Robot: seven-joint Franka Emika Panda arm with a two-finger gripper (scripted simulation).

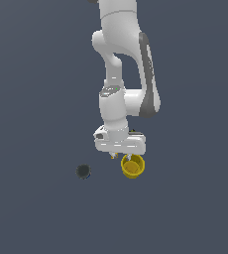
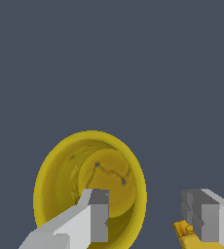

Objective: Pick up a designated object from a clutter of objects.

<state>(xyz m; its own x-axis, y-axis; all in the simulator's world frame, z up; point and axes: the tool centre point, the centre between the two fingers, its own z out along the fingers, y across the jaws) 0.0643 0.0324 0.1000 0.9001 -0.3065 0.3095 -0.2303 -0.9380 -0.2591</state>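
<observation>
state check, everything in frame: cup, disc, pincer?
yellow cup: upright, mouth open to the wrist camera, empty, one finger over its opening, other outside the wall
dark grey disc: lying apart from the cup, untouched
pincer: open, straddling the cup's wall
small yellow item: beside the outer finger

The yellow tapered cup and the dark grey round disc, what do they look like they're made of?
The yellow tapered cup looks like moulded plastic: one even colour, smooth walls, soft sheen inside. The dark grey round disc looks matte, maybe rubber or dull plastic, but it is too small to tell.
</observation>
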